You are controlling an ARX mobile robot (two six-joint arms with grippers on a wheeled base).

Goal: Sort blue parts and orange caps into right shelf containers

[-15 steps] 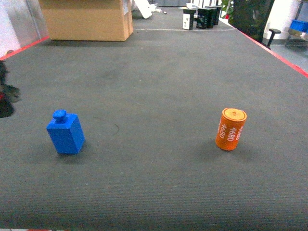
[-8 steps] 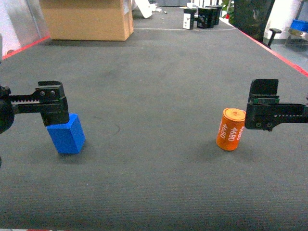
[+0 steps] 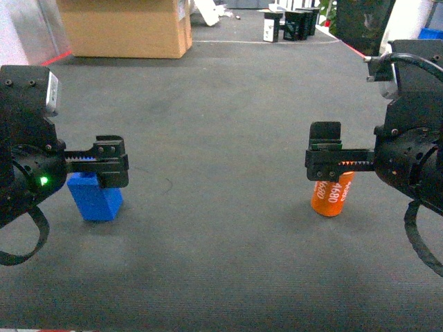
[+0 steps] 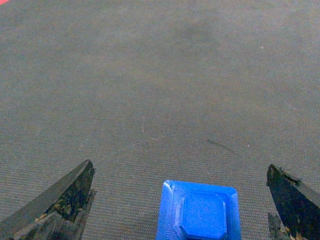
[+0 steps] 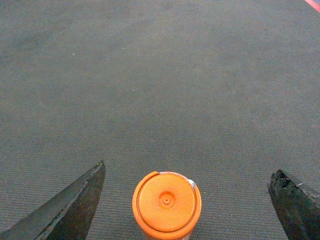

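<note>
Orange cap (image 3: pixel 333 196) stands upright on the dark mat (image 3: pixel 221 228), right of centre; blue part (image 3: pixel 95 196), a knobbed block, sits well apart to the left. Both look like light, rigid plastic: the cap's smooth round side may slip or roll, so pinch across its middle; the block offers flat faces. Right gripper (image 5: pixel 187 200) and left gripper (image 4: pixel 180 200) hang spread wide over their pieces, holding nothing.

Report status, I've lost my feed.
Left claw open over blue part. Right claw open over orange cap. Nothing gripped. Path clear.
</note>
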